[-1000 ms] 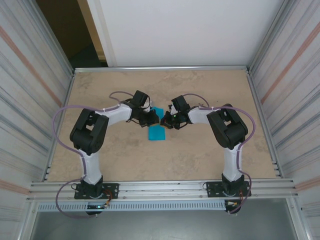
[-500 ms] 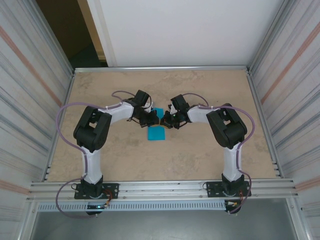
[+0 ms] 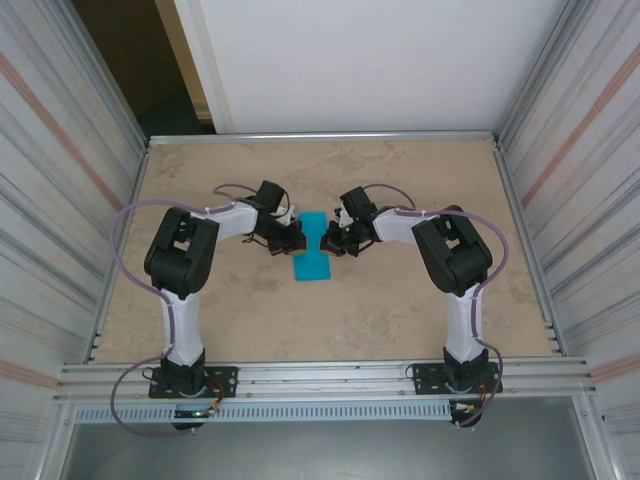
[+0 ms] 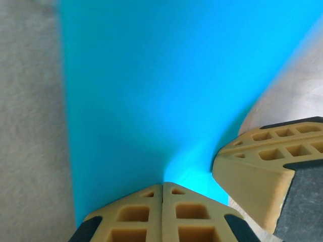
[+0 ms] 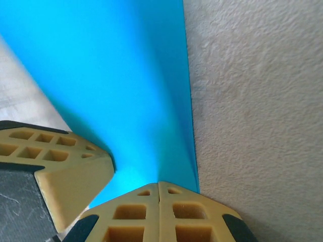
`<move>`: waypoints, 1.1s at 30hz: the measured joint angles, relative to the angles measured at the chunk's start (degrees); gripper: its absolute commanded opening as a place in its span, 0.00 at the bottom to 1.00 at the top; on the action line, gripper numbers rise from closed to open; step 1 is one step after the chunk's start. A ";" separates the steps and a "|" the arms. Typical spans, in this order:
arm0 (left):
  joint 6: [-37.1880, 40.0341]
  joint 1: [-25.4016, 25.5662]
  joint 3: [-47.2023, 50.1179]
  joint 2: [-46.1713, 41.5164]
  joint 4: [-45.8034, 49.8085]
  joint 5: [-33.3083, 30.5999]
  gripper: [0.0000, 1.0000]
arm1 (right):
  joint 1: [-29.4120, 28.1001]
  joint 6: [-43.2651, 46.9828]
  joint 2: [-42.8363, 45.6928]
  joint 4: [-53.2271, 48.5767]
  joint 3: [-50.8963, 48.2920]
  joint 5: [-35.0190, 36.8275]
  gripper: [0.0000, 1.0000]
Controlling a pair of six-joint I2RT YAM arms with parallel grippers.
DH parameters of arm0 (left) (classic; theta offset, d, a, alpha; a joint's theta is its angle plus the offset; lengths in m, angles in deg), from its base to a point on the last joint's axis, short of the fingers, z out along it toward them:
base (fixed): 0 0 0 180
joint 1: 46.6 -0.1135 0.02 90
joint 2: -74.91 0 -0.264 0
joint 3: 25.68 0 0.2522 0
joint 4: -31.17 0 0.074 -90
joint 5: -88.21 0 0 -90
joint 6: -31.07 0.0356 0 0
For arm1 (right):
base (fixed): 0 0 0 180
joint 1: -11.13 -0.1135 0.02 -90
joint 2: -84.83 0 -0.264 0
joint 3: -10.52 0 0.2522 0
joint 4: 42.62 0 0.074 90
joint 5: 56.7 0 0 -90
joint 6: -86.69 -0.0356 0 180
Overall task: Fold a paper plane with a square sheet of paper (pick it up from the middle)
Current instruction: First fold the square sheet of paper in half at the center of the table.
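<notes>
Paper: a square sheet of thin teal-blue paper [image 3: 312,265] lies near the middle of the beige stone-patterned table [image 3: 400,310]. It is drawn in at its waist into an hourglass outline (wider at the far and near ends).
Left gripper: the left gripper [image 3: 297,241] comes at the sheet from its left side. Its tan lattice fingers [image 4: 136,222] are pressed together tip to tip, with the paper's edge nipped between them.
Right gripper: the right gripper [image 3: 328,241] meets the sheet from the opposite side. Its tan fingers [image 5: 136,222] are likewise closed flat against each other on the paper's right edge.
Spacing: the two sets of fingertips sit close, facing one another across the narrowed middle of the sheet. They do not touch.
Paper at the grip: in each wrist view the sheet fans out wide from the pinched point, with a soft crease starting at the fingertips.
Arms: both are bent at the elbow, forearms angled inward toward the sheet.
Table: its beige surface shows beside the paper's outer edge in both wrist views.
</notes>
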 measured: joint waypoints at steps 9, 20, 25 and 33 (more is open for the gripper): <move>0.63 -9.46 9.29 -6.95 -1.53 0.87 0.00 | 0.46 2.38 0.00 -1.22 0.35 -0.13 0.00; -5.07 0.35 7.43 -7.93 -11.50 3.21 0.00 | 0.72 3.06 0.00 -2.01 0.52 -0.28 0.00; -8.24 3.02 5.97 -2.25 -15.13 4.52 0.00 | 1.05 5.11 0.02 -3.56 1.03 -0.13 0.00; -8.41 -0.09 5.53 -0.28 -14.97 3.91 0.00 | 1.88 8.17 0.00 -5.60 1.49 -0.24 0.00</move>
